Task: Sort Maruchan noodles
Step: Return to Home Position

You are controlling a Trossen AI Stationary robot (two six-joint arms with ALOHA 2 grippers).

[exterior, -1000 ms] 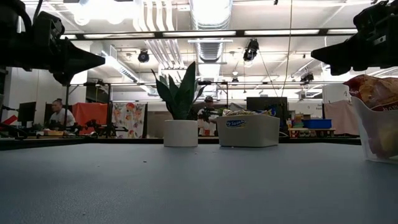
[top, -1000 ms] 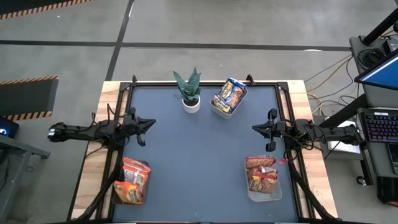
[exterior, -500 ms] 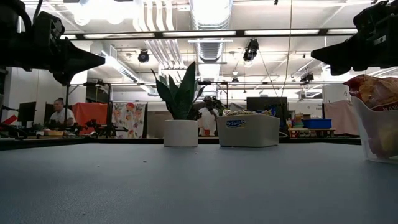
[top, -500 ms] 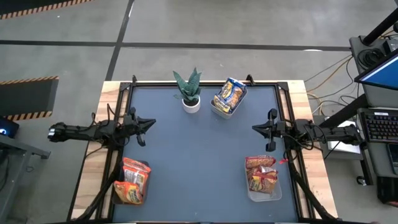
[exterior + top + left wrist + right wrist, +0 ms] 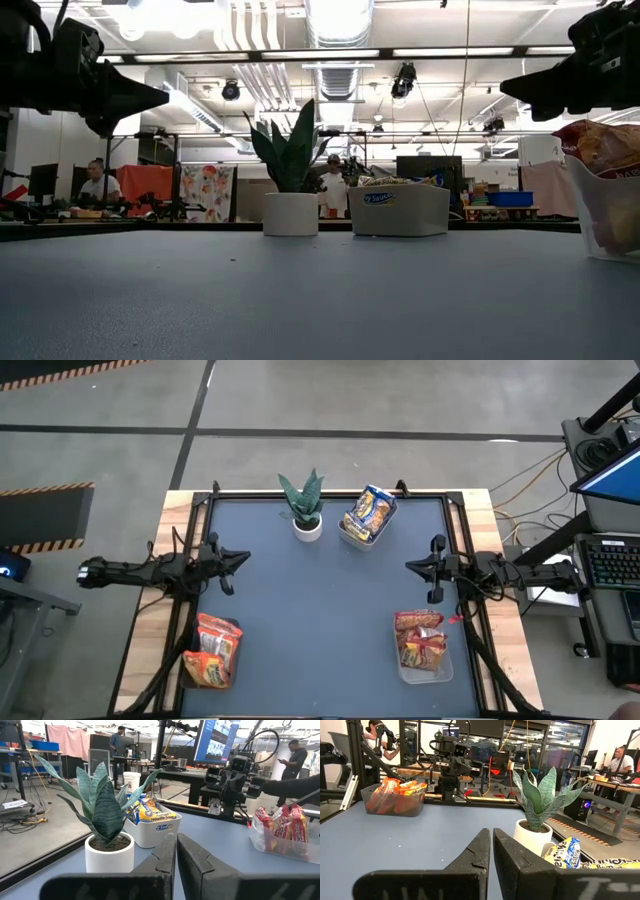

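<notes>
The Maruchan noodles lie in three bins. Orange-red packets (image 5: 213, 650) fill the bin at the near left. Red-and-white packets (image 5: 421, 643) stand in the bin at the near right. Yellow-and-blue packets (image 5: 369, 512) rest in the white bin at the far edge. My left gripper (image 5: 243, 557) hovers level above the table's left edge, shut and empty. My right gripper (image 5: 411, 566) hovers level above the right edge, also shut and empty. Both point toward the table's middle, well away from every bin.
A potted green plant (image 5: 305, 508) stands at the far edge, just left of the white bin (image 5: 398, 210). The dark blue tabletop (image 5: 320, 610) lies bare between the bins. People stand at desks in the room beyond the table.
</notes>
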